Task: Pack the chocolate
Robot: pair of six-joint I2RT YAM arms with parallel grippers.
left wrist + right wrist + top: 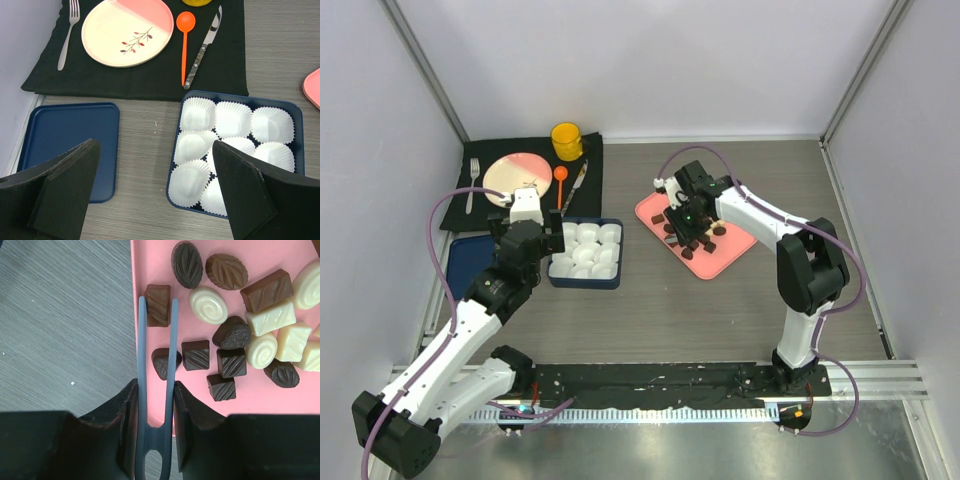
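Brown chocolate (158, 305) between tips of blue tongs (142, 355) in right tool (155, 390)

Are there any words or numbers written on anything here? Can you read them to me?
None: no words, numbers or labels can be read in any view.
The plate has only a drawn twig, no letters.
The chocolate shows moulded swirls, leaves and stripes, no letters.
The paper cups and the blue tongs are plain.
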